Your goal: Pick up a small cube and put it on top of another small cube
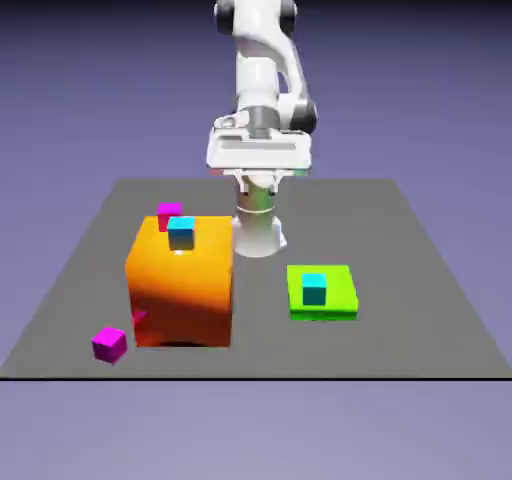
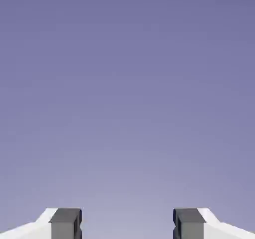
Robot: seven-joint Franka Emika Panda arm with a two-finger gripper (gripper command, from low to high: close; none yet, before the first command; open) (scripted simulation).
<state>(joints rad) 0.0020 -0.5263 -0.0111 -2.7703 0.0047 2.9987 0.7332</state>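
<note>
The hand [image 2: 127, 224] is spread; the magenta cube [image 1: 110, 345] could be knocked if approached too low.

backdrop: plain, smooth blue-violet backdrop [image 1: 420, 98], without a visible corner or seam
backdrop, exterior view's top: darkens through deep blue to black along the upper edge
backdrop, exterior view's bottom: paler, greyish lavender below the tabletop's near edge
backdrop, hand view: fills the space, deeper violet at the top, fading softly to pale grey-lavender toward the bottom
table: flat, matte dark-grey rectangular tabletop [image 1: 400, 343], its material too plain to tell
table outline: narrower at the far edge, spreading wide toward the near edge
near edge: thin black line running straight across the exterior view
light: bright on upward-facing surfaces, the tabletop itself evenly toned
</note>
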